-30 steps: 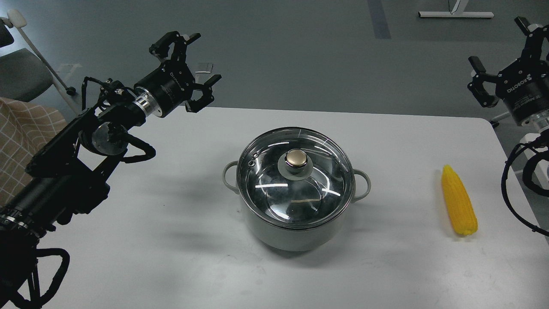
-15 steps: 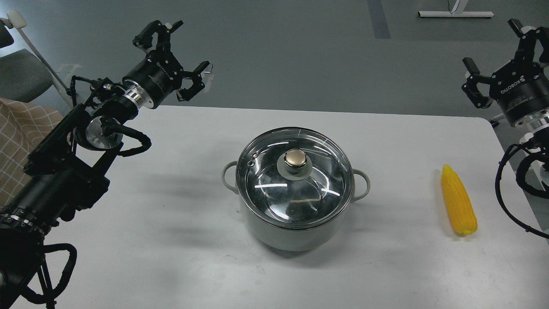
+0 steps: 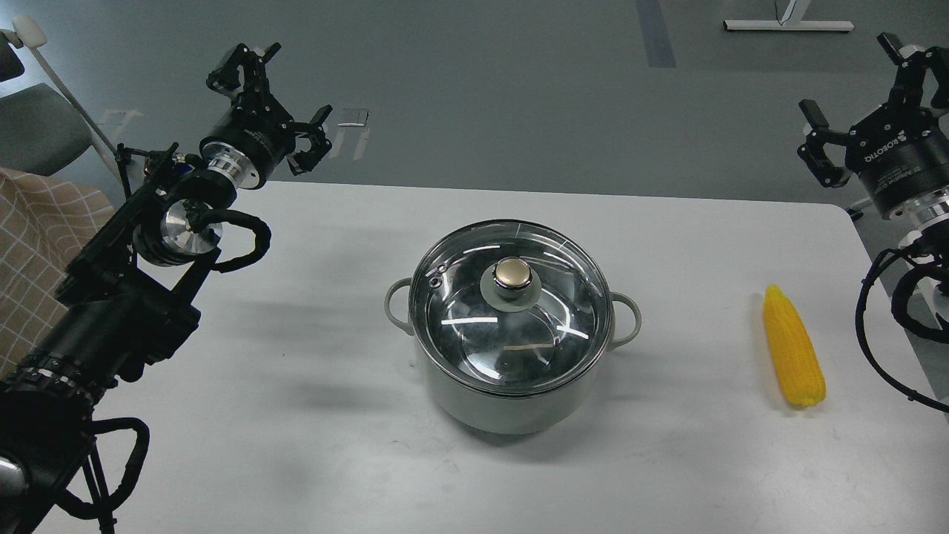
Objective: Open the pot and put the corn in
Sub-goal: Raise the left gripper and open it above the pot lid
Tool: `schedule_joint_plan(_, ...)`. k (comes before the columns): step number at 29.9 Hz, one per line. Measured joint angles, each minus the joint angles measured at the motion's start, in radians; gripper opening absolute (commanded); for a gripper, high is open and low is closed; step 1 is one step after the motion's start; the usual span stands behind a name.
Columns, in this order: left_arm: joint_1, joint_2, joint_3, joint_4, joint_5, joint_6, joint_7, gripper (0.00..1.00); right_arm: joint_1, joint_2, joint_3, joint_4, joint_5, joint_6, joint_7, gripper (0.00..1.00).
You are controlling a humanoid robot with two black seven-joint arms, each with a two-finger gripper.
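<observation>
Fingers spread on both the left gripper (image 3: 274, 93) and right gripper (image 3: 852, 96), both empty, raised over grey floor (image 3: 519, 96). White table (image 3: 296, 445): pot (image 3: 511, 400) centre, lid (image 3: 511, 311) on; corn (image 3: 794, 357) well right.

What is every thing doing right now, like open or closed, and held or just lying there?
pot: upright on the table, closed by its lid.
glass lid: seated on the pot, nothing touching its knob.
corn: lying flat on the table right of the pot, not held.
left gripper: open, empty, raised beyond the table's far left edge.
right gripper: open, empty, raised at far right.
</observation>
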Motion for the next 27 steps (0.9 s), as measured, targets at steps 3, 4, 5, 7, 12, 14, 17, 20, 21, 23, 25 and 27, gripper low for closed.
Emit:
schedule_joint_plan(3, 0.006, -0.009, 0.019, 0.002, 0.028, 0.003, -0.095, 0.99, 0.0, 0.0, 0.0, 0.0, 0.0, 0.0, 0.0, 1.0)
schedule_joint_plan(4, 0.011, -0.01, 0.029, 0.002, 0.042, 0.003, -0.12, 0.99, -0.001, 0.0, 0.0, 0.0, 0.0, 0.0, 0.0, 1.0)
schedule_joint_plan(5, 0.013, -0.011, 0.039, 0.002, 0.056, 0.003, -0.134, 0.99, -0.002, 0.0, 0.0, 0.001, 0.0, 0.0, 0.0, 1.0)
schedule_joint_plan(7, 0.017, -0.014, 0.058, -0.001, 0.081, 0.001, -0.148, 0.99, -0.003, 0.0, 0.0, 0.002, 0.0, 0.0, 0.0, 1.0)
schedule_joint_plan(12, 0.019, -0.019, 0.075, -0.018, 0.098, -0.001, -0.157, 0.99, -0.003, 0.001, 0.001, 0.002, 0.0, 0.0, 0.0, 1.0)
schedule_joint_plan(14, 0.024, -0.02, 0.076, -0.033, 0.11, -0.001, -0.16, 0.99, -0.003, 0.001, 0.001, 0.002, 0.0, 0.0, 0.0, 1.0)
schedule_joint_plan(17, 0.04, -0.021, 0.076, -0.066, 0.123, -0.001, -0.161, 0.99, -0.003, 0.006, 0.002, 0.002, 0.0, -0.001, 0.0, 1.0)
schedule_joint_plan(20, 0.05, -0.021, 0.075, -0.087, 0.125, -0.002, -0.162, 0.99, 0.001, 0.017, 0.002, 0.002, 0.0, -0.001, 0.0, 1.0)
schedule_joint_plan(21, 0.054, -0.022, 0.075, -0.092, 0.128, -0.002, -0.162, 0.99, 0.002, 0.019, 0.002, 0.001, 0.0, -0.001, 0.0, 1.0)
schedule_joint_plan(23, 0.06, -0.024, 0.073, -0.104, 0.141, -0.002, -0.162, 0.99, 0.003, 0.021, 0.002, 0.001, 0.0, -0.001, 0.0, 1.0)
schedule_joint_plan(25, 0.061, -0.023, 0.071, -0.112, 0.152, -0.002, -0.163, 0.99, 0.003, 0.022, 0.002, 0.0, 0.0, -0.003, 0.0, 1.0)
schedule_joint_plan(27, 0.062, -0.023, 0.072, -0.116, 0.158, -0.002, -0.166, 0.99, 0.003, 0.022, 0.002, 0.0, 0.0, -0.005, 0.0, 1.0)
